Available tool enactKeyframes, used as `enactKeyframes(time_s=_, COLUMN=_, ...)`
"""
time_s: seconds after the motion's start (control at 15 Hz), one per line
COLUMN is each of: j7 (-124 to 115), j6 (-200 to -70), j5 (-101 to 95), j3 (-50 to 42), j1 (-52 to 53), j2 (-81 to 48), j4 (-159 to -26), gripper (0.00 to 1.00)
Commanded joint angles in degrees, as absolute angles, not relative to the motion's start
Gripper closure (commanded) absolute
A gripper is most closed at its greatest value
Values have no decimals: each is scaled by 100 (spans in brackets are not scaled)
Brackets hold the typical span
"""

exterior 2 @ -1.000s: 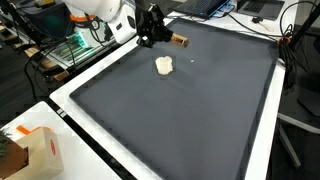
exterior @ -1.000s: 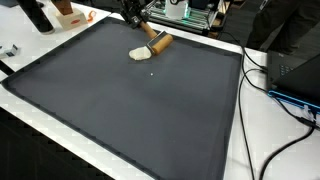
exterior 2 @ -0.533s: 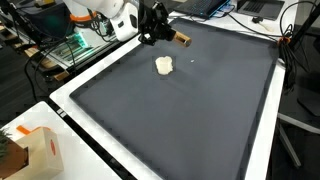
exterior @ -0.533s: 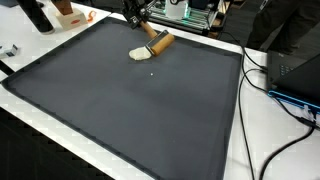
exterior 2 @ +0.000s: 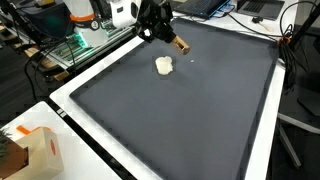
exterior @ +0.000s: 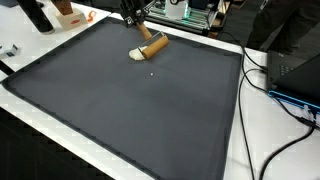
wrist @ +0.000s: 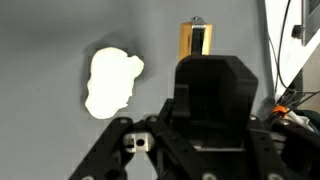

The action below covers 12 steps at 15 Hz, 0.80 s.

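Wooden roller (exterior 2: 179, 44) is over the far part of the black mat (exterior 2: 180, 120), right at the tips of the pincer (exterior 2: 165, 35). It's tilted, with its far-left end up toward the tips and the other end low over the mat. That tilt suggests it's held at one end rather than lying loose.

Pincer state: closed on the roller, holding it. In the wrist view the housing blocks the fingers, and only the roller (wrist: 195, 40) pokes out beyond it. In both exterior views the tips are small and dark.

White lump (exterior 2: 164, 65) lies flat on the mat, just nearer than the roller and apart from it. In the wrist view it's left of the roller (wrist: 110, 82) with a clear strip of mat between. The arm comes in angled from the far-left corner, probably to keep off the lump.

The mat covers most of the worktop (exterior 2: 60, 100). Cardboard box (exterior 2: 35, 150) is near-left, off the mat and well apart.
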<state>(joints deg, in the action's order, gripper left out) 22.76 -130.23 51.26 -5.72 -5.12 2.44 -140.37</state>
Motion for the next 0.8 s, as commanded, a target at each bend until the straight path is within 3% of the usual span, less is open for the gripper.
enactKeyframes(time_s=0.0, j7=1145, j6=-13123, j5=4300, j3=-440, j1=-455, j2=601, j4=-14083, gripper=76)
enactKeyframes(time_s=0.73, j7=-1375, j6=-12643, j5=1707, j3=-96, j1=-352, j2=1089, j4=-13696, gripper=76)
